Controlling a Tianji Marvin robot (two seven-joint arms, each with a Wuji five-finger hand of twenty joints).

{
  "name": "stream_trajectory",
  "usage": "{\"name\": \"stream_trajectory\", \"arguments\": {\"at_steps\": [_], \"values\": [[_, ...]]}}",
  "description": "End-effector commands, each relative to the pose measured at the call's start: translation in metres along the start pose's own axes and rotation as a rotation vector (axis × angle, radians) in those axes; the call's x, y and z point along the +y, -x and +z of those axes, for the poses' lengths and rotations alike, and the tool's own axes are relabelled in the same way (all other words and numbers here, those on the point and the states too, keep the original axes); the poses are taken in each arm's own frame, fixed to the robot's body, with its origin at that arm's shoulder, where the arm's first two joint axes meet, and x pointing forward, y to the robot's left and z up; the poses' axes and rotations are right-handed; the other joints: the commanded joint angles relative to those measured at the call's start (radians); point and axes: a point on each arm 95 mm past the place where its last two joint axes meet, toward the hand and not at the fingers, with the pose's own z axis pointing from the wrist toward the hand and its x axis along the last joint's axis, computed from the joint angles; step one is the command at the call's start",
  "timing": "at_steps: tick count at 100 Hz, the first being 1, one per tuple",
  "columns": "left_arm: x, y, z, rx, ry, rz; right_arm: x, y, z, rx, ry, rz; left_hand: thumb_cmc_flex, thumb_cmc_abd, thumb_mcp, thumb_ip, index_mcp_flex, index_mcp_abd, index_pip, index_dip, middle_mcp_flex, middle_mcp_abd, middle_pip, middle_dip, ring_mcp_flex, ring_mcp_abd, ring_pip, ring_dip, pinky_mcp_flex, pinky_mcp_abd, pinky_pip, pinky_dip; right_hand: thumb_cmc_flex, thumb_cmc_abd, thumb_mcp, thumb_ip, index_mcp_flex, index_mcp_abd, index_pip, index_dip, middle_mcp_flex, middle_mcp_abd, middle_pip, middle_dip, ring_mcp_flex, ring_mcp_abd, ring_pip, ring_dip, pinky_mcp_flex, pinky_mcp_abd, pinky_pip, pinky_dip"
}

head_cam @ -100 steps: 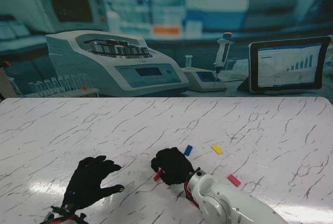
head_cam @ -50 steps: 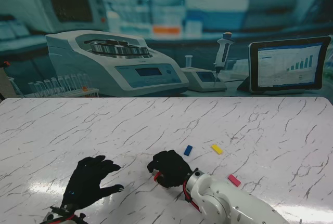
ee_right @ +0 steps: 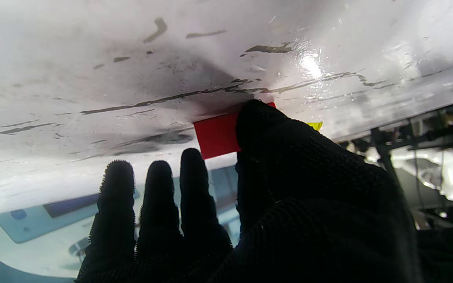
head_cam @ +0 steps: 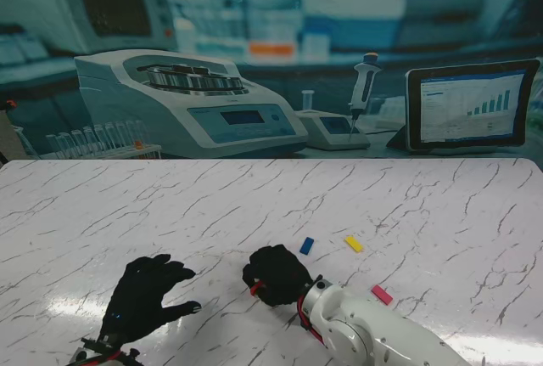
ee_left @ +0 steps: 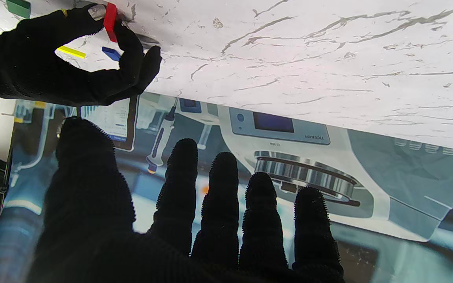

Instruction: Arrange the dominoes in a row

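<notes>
Right hand (head_cam: 276, 274) is closed on the red domino (ee_left: 110, 16), pinched between thumb and forefinger with its lower end at the bench (head_cam: 424, 205), probably to stand it on end. Left hand (head_cam: 144, 298) hovers nearby, fingers spread, holding nothing. Blue domino (head_cam: 307, 245), yellow domino (head_cam: 354, 244) and pink domino (head_cam: 382, 295) lie scattered to the right. Open bench extends to the left; the near edge is close.

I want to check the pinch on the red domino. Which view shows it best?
The left wrist view: the red domino stands edge-on between thumb and fingertip of the right hand, touching the table. The right wrist view shows its flat face, half hidden by the thumb. The stand view shows a sliver.
</notes>
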Motion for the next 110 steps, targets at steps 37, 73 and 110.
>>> {"name": "stream_trajectory", "arguments": {"at_steps": [37, 73, 110], "values": [[0.004, -0.002, -0.002, 0.011, 0.007, -0.023, -0.004, -0.007, -0.002, 0.011, 0.034, 0.009, -0.023, 0.031, -0.008, -0.001, 0.011, -0.016, 0.003, 0.013, 0.009, -0.02, 0.007, 0.011, 0.012, -0.024, -0.002, 0.008, -0.003, 0.005, 0.034, 0.02, -0.012, -0.076, 0.024, -0.017, 0.087, -0.127, 0.055, -0.05, -0.014, -0.015, 0.086, 0.08, -0.018, 0.001, 0.003, 0.005, -0.01, 0.109, -0.018, 0.018], [0.004, -0.002, -0.002, 0.014, 0.006, -0.023, 0.005, -0.009, -0.006, -0.002, 0.108, 0.008, -0.024, 0.03, -0.008, -0.001, 0.011, -0.013, 0.003, 0.012, 0.011, -0.018, 0.008, 0.011, 0.015, -0.021, -0.002, 0.009, -0.001, 0.009, 0.038, 0.021, -0.051, -0.141, 0.089, -0.049, 0.137, -0.116, 0.013, -0.03, -0.023, -0.014, 0.086, 0.101, -0.048, 0.007, -0.011, 0.0, -0.033, 0.116, -0.023, 0.026], [0.005, -0.002, -0.002, 0.013, 0.006, -0.024, 0.018, -0.01, -0.018, -0.014, 0.152, 0.03, -0.025, 0.029, -0.007, 0.0, 0.011, -0.011, 0.003, 0.011, 0.014, -0.017, 0.009, 0.012, 0.022, -0.018, -0.002, 0.013, -0.001, 0.021, 0.048, 0.027, -0.047, -0.152, 0.105, -0.057, 0.143, -0.104, 0.008, -0.027, 0.111, -0.098, 0.37, 0.31, 0.026, -0.041, 0.335, 0.18, -0.068, 0.05, 0.197, 0.042]]}}
